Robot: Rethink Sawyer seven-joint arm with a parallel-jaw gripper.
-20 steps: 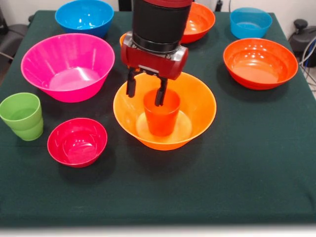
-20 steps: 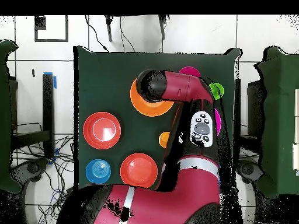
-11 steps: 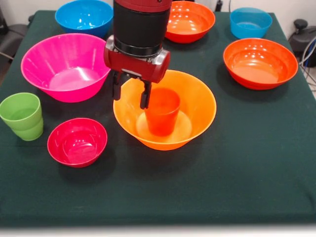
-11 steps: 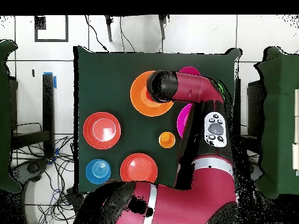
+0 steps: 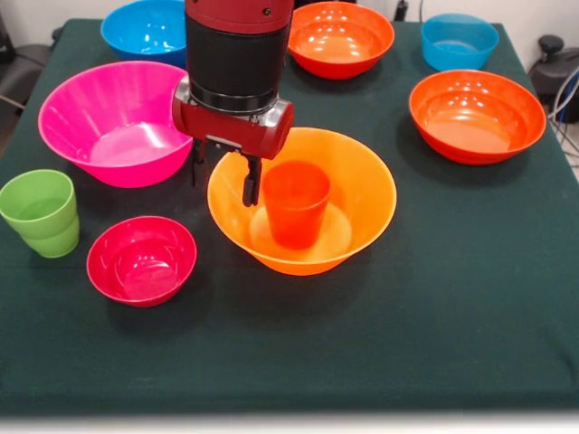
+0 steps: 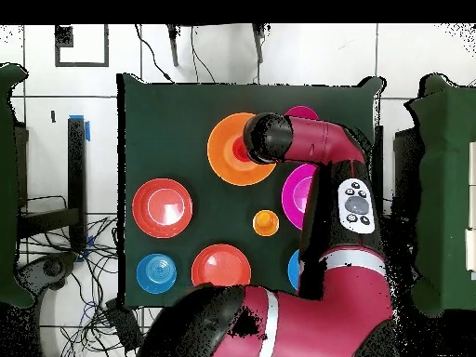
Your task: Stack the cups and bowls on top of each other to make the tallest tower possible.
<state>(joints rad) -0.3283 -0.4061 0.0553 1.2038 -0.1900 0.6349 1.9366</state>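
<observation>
Standing upright in the middle of the wide orange bowl (image 5: pixel 362 194) is the red-orange cup (image 5: pixel 295 202), and this pair is forming the start of the tower, the widest piece being at the bottom for a steady base. The gripper (image 5: pixel 224 176) is hanging just beside the cup, over the bowl's rim on the pink bowl's (image 5: pixel 122 117) side; its jaws are standing apart and are holding nothing, so the cup seems to be released. The other pieces are waiting around on the counter (image 5: pixel 452 298): the green cup (image 5: pixel 41 212) and the crimson bowl (image 5: pixel 141 259) near the front, two blue bowls (image 5: pixel 154 27) and two red-orange bowls (image 5: pixel 477 113) farther away. In the overhead view a small orange cup (image 6: pixel 266 222) is standing alone. I am judging that the arm (image 5: pixel 237 45) is free to fetch a next piece.
</observation>
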